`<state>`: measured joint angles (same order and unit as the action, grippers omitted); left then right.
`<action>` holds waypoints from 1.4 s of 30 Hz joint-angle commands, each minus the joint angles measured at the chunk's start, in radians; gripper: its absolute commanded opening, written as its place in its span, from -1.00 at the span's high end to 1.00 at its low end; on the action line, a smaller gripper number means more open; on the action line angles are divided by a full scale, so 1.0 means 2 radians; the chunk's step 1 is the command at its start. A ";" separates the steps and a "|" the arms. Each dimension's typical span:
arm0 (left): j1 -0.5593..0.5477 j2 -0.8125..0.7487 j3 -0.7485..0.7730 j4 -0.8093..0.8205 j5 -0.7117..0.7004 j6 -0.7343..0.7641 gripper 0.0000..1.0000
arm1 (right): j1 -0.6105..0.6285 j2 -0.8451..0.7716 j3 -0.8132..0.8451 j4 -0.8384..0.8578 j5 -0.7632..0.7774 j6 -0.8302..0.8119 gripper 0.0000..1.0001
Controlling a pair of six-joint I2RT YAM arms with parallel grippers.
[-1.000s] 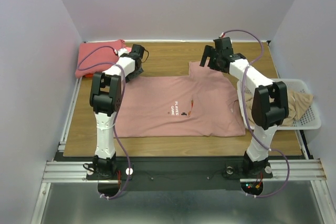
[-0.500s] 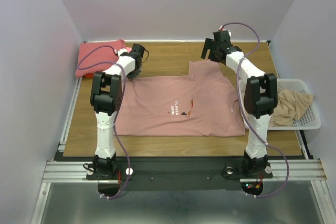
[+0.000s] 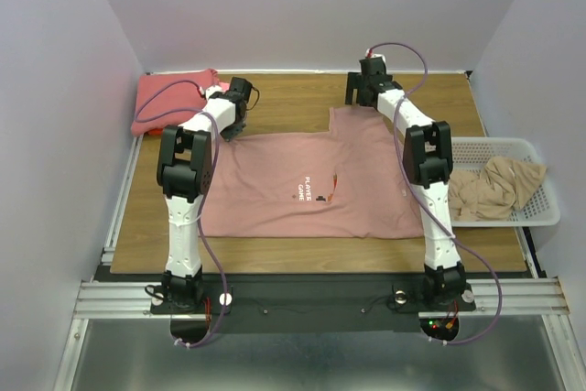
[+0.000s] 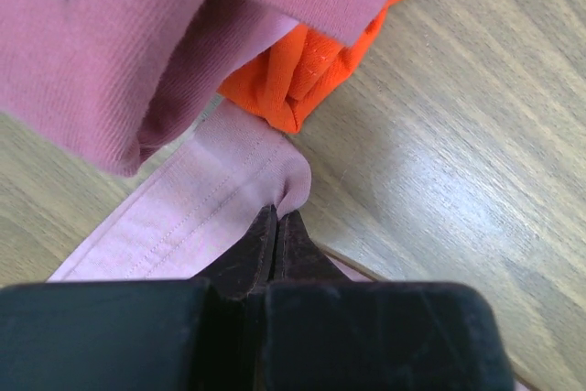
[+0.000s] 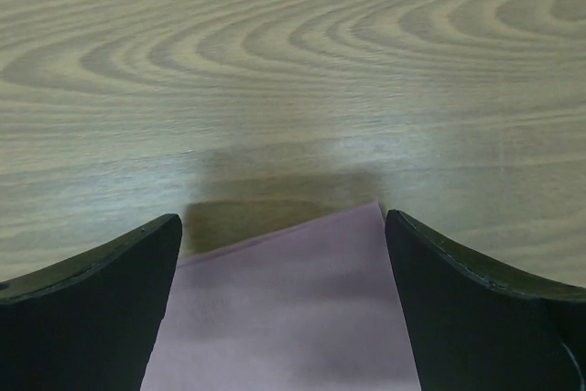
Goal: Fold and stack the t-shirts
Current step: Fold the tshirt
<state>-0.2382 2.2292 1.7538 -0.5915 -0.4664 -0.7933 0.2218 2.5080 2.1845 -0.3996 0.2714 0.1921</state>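
Note:
A dusty pink t-shirt point(image 3: 311, 180) with a small print lies spread flat on the wooden table. My left gripper point(image 3: 229, 127) is at its far left corner. In the left wrist view this gripper point(image 4: 277, 217) is shut on the shirt's stitched hem point(image 4: 201, 212), which puckers at the tips. My right gripper point(image 3: 359, 98) hovers over the shirt's far edge. It point(image 5: 284, 244) stands open, with a corner of the pink cloth point(image 5: 293, 318) lying between the fingers, untouched.
A folded coral-red shirt point(image 3: 169, 98) lies at the back left. Close to the left gripper, its pink layer point(image 4: 137, 34) and orange layer point(image 4: 302, 70) show. A white mesh basket point(image 3: 526, 222) at the right holds a crumpled tan shirt point(image 3: 494, 190).
My left gripper has shut on the shirt's hem corner. My right arm has swung left and toward the back wall, staying open over the shirt's far edge.

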 commanded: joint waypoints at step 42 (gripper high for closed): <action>-0.010 -0.165 -0.173 0.030 0.031 0.000 1.00 | 0.019 -0.376 -0.426 0.089 -0.044 0.043 0.99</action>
<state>-0.2501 1.9961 1.4639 -0.5354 -0.3878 -0.7864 0.2466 1.8629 1.4235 -0.2924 0.2108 0.2554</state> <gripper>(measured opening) 0.034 0.036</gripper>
